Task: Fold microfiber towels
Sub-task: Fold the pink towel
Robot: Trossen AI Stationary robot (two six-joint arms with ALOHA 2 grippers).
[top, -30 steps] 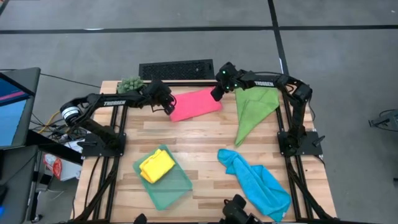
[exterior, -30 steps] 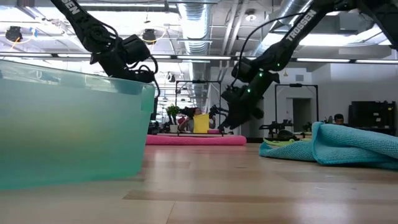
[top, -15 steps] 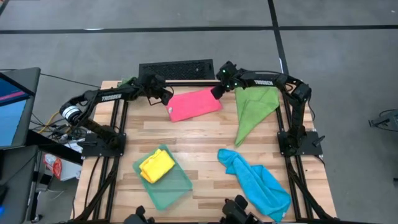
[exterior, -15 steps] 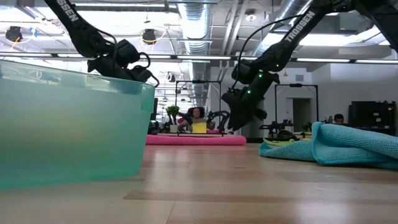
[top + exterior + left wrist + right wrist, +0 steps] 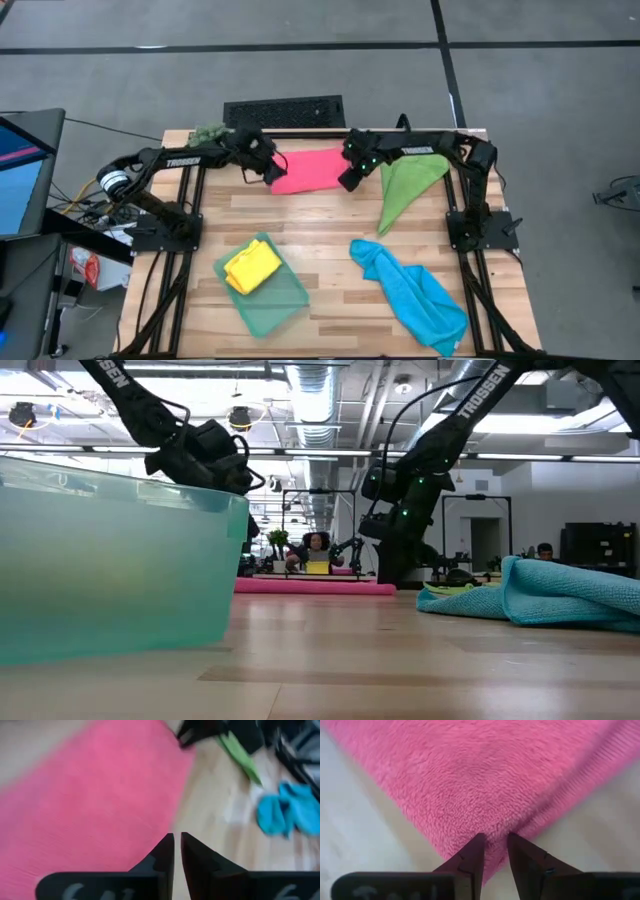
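1. Both hands are at the pink towel, which lies flat at the far middle of the worktop. The left hand hovers above the pink towel's left edge with its fingers drawn almost together; no cloth is caught between them. The right hand sits at the pink towel's right corner, its fingers narrowly apart and straddling the corner's tip, apparently pinching it.
2. My judgement: the step in hand is gripping the pink towel's right corner with the right hand alone, to shift the towel. The next move calls for the right hand alone to pull its corner nearer and to the right, turning the towel, and then let go.
3. Beside the pink towel on its right lies the green towel; nearer the camera than both lies the blue towel, crumpled.
4. The yellow towel rests in the teal tray, nearer than the pink towel and to its left.
5. Readable writing: "TROSSEN" on each arm.
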